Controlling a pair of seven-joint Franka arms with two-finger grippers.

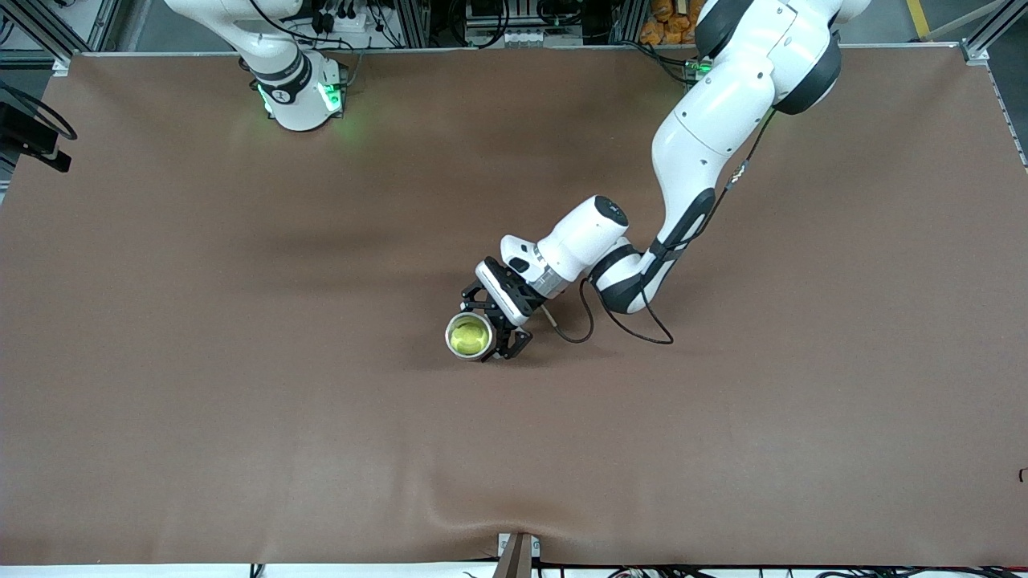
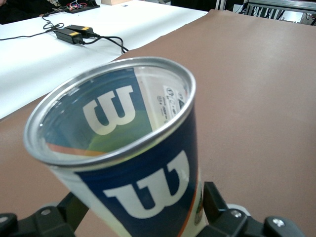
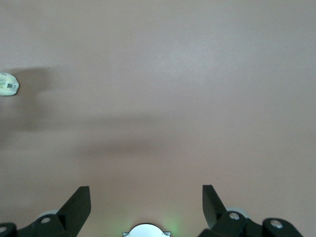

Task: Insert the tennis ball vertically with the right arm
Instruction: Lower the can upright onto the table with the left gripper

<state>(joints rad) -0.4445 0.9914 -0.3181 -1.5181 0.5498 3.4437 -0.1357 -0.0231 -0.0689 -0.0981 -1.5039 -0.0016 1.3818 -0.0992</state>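
Note:
A tennis ball can (image 1: 449,338) with a blue and white label stands upright, mouth up, near the middle of the table. The yellow-green tennis ball (image 1: 470,336) lies inside it. My left gripper (image 1: 488,327) is down at the can, open, one finger on each side. In the left wrist view the can (image 2: 148,187) fills the space between the fingers (image 2: 213,197), and a thin strip of table shows beside each. My right gripper (image 3: 145,197) hangs open and empty over bare brown table near its arm's base (image 1: 299,100).
A brown mat (image 1: 241,401) covers the whole table. A cable (image 1: 610,321) loops onto the mat under the left arm's wrist. A small white labelled thing (image 3: 8,84) shows at the edge of the right wrist view. Black power adapters (image 2: 74,33) lie on a white surface off the mat.

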